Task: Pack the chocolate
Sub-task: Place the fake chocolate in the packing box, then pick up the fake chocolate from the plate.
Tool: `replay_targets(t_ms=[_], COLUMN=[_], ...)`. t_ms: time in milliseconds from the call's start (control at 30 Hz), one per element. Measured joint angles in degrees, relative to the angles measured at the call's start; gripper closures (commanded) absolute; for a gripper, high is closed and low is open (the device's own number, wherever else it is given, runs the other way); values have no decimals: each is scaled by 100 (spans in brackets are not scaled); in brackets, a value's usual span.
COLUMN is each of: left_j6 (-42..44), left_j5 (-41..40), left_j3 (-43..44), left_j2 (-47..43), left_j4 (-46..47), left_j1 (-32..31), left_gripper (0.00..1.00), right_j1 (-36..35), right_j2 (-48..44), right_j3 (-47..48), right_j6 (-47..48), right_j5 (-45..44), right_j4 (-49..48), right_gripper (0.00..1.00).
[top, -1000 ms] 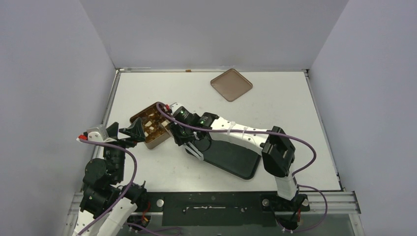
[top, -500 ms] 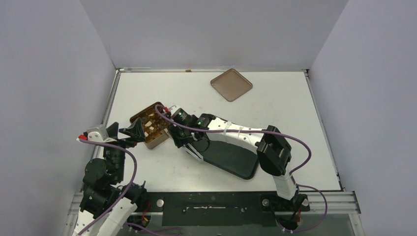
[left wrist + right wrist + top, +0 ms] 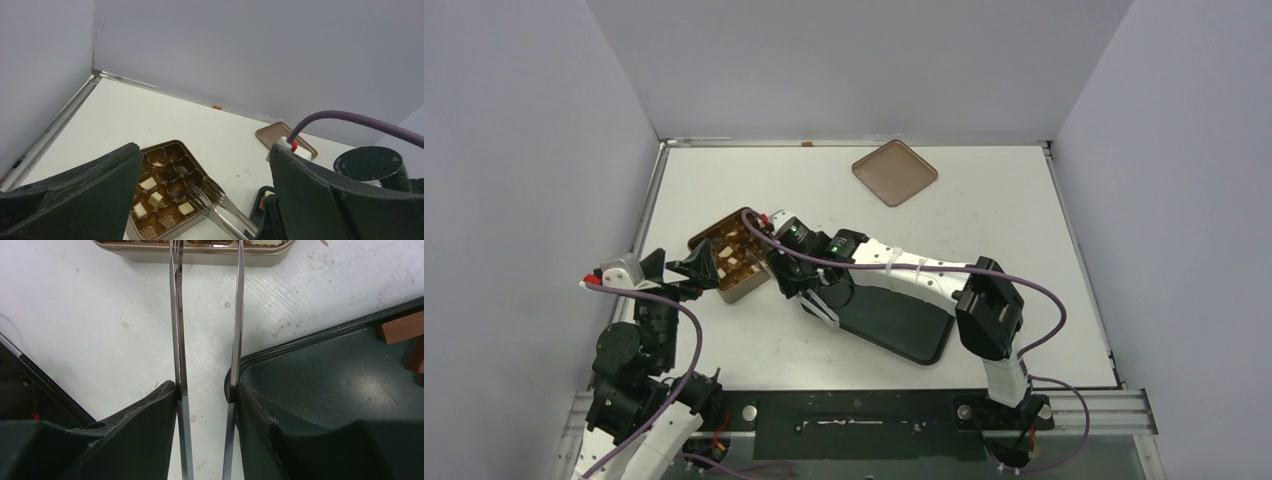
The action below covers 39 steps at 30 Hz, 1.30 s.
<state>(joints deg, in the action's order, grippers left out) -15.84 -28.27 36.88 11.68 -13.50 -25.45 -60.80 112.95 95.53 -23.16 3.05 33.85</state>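
The square gold-brown tin [image 3: 735, 258] sits left of centre. In the left wrist view the tin [image 3: 161, 222] holds cream-white chocolate [image 3: 155, 199] and dark pieces [image 3: 180, 170] in its cups. My right gripper [image 3: 799, 281] [image 3: 204, 387] is shut on metal tongs [image 3: 178, 340]. The forked tips of the tongs [image 3: 216, 200] stand apart over the tin's near right edge, with nothing between them. A brown chocolate piece [image 3: 403, 326] lies in the black tray [image 3: 345, 385]. My left gripper [image 3: 686, 268] [image 3: 204, 150] is open just left of the tin, holding nothing.
The black tray [image 3: 911, 330] lies right of the tin, under the right arm. The flat brown lid [image 3: 895, 172] rests far back on the table and shows as the lid [image 3: 274, 132] in the left wrist view. Grey walls enclose the table on three sides.
The right arm shifted slightly toward the tin and back again. The left arm has not moved.
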Motion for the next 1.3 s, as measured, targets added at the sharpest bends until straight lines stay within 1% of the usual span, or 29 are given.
replay_targets(t_ms=[267,600,767,967,1300], left_j6=[0,2,2,2,0], left_j5=[2,24,26,26,28], left_j3=[-2,-66,-66,-66,-66], left_j2=[0,2,2,2,2], left_j4=[0,24,35,39,39], left_j1=[0,0,0,0,0], left_gripper=[3,3,3,3,3], right_j1=[149,949,1102,1147,1266], right_j2=[-861,-2186,-2594,-2894,-2920], right_j3=[-507,-1895,-2529,-3038,-3488], right_j6=[0,-94,-247,-435,-575], right_j5=[-160,-601,-868,-1034,-1049], right_j4=[-13,24,175,339,343], right_gripper=[57,56,56,56,56])
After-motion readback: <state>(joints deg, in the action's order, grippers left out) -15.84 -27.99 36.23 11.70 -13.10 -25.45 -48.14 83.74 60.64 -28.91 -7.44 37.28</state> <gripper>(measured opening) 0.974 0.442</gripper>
